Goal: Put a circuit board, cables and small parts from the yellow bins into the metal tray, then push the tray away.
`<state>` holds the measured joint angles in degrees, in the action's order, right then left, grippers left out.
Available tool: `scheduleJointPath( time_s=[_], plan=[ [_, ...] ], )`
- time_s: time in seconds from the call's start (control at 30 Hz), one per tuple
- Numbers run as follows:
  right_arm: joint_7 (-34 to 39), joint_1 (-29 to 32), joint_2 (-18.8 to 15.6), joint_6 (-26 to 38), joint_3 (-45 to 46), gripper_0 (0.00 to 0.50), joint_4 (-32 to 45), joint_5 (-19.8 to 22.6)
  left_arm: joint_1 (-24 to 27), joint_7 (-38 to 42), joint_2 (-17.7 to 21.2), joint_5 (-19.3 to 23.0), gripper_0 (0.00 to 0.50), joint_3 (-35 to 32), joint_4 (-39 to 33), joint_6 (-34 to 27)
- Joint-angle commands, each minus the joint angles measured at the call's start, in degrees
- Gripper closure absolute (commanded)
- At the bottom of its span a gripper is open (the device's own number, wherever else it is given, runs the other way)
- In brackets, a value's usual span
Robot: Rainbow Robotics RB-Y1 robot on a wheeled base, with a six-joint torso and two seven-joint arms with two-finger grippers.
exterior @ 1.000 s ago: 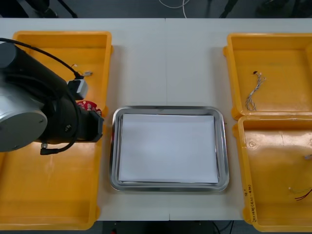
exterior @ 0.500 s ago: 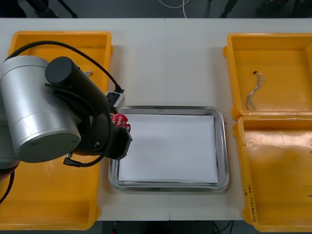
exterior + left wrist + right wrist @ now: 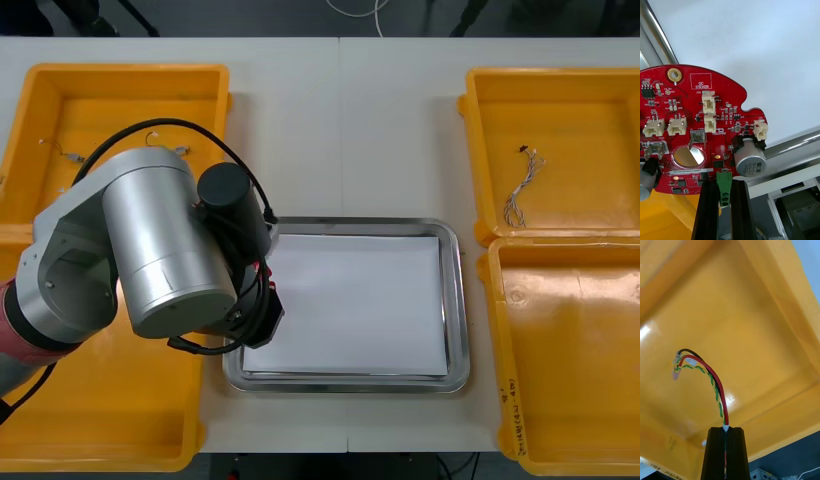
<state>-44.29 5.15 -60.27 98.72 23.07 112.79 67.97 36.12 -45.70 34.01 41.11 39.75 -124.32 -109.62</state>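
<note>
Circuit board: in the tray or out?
Not released: left gripper is shut on the circuit board over the metal tray's left rim; tray's white inside is bare.

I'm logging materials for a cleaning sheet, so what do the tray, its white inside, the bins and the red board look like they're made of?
Tray: polished metal, probably steel; its rim mirrors light. White inside: matte, flat, likely paper. Yellow bins: glossy moulded plastic, rounded corners. Circuit board, gripped by the left end effector: red-lacquered laminate with soldered parts.
</note>
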Motion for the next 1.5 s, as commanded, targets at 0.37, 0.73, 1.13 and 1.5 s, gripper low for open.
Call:
scheduleJointPath(
  time_s=[0.37, 0.73, 1.13, 1.5],
  plan=[
    [-9.0, -9.6, -4.6, 0.4, -4.4, 0.5, 9.1, 2.7, 3.8, 7.7, -3.2, -5.4, 0.498, 9.8, 4.6, 6.5],
    [-23.0, -17.6, -4.6, 0.3, -11.2, 0.5, 10.0, 4.4, 3.8, 11.0, -3.4, -6.6, 0.499, 14.9, 8.6, 14.6],
    [-27.9, -22.4, -4.6, -0.7, -16.9, 0.5, 12.5, 4.1, 3.8, 13.7, -3.2, -6.7, 0.5, 17.9, 9.6, 17.3],
    [-28.8, -23.8, -4.6, -0.5, -18.2, 0.5, 12.1, 4.9, 3.7, 15.5, -2.9, -6.8, 0.495, 19.1, 9.7, 17.6]
  ],
)
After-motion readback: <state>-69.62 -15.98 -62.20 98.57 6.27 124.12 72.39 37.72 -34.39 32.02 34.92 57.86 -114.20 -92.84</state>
